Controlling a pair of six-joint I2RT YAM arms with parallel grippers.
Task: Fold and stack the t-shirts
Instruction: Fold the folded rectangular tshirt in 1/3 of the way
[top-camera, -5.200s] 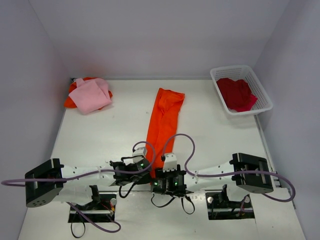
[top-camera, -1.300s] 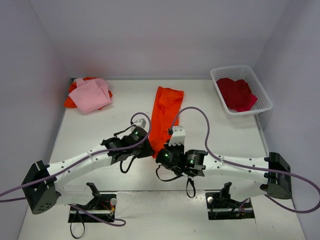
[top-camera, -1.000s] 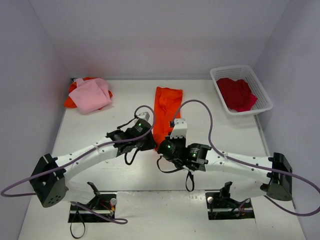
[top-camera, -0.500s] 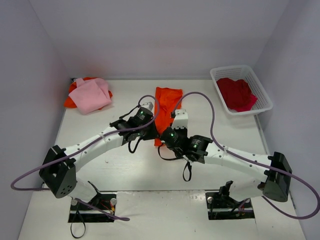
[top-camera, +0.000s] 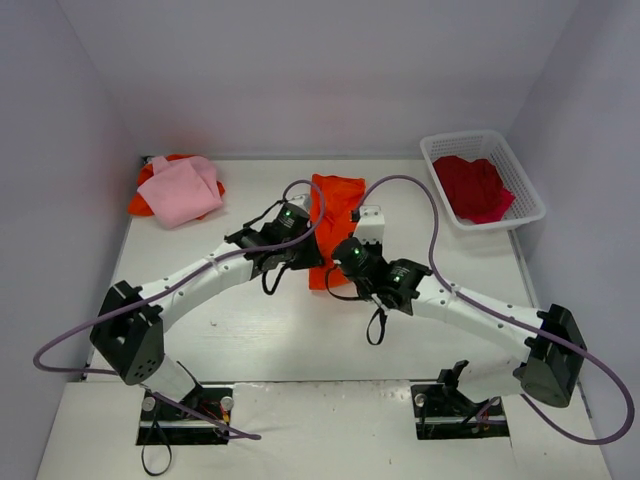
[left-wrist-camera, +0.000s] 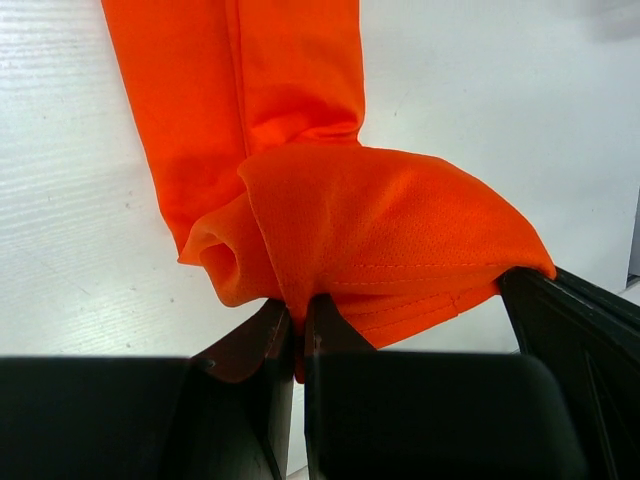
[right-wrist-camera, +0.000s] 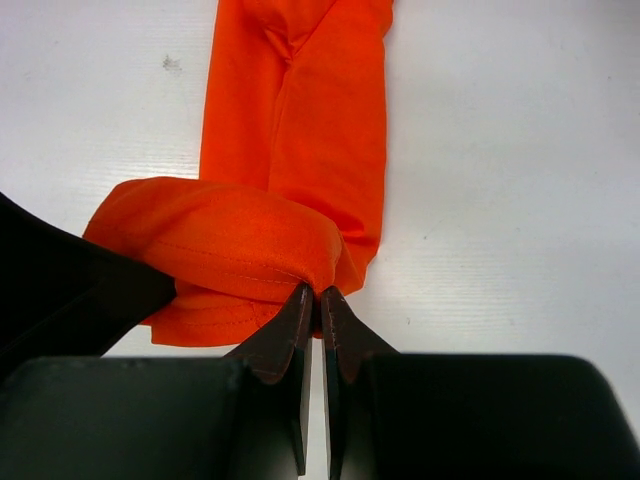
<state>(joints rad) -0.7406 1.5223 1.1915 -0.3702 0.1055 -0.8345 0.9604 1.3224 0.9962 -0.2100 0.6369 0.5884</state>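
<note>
An orange t-shirt (top-camera: 336, 196), folded into a long strip, lies in the middle of the table. Its near end is lifted and doubled back over the rest. My left gripper (top-camera: 305, 258) is shut on the hem's left corner; in the left wrist view the orange t-shirt (left-wrist-camera: 290, 90) bunches over the left gripper (left-wrist-camera: 298, 305). My right gripper (top-camera: 343, 265) is shut on the hem's right corner. In the right wrist view the orange t-shirt (right-wrist-camera: 300, 130) curls over the right gripper (right-wrist-camera: 316, 292). The two grippers sit side by side, close together.
A pink t-shirt (top-camera: 182, 190) lies folded on another orange garment (top-camera: 140, 206) at the back left. A white basket (top-camera: 530, 205) at the back right holds a red t-shirt (top-camera: 474, 188). Grey walls close in the table on three sides.
Both arms have stretched away from their bases toward the back, carrying the orange shirt's near hem with them. The visible strip has become shorter as it doubles over.
</note>
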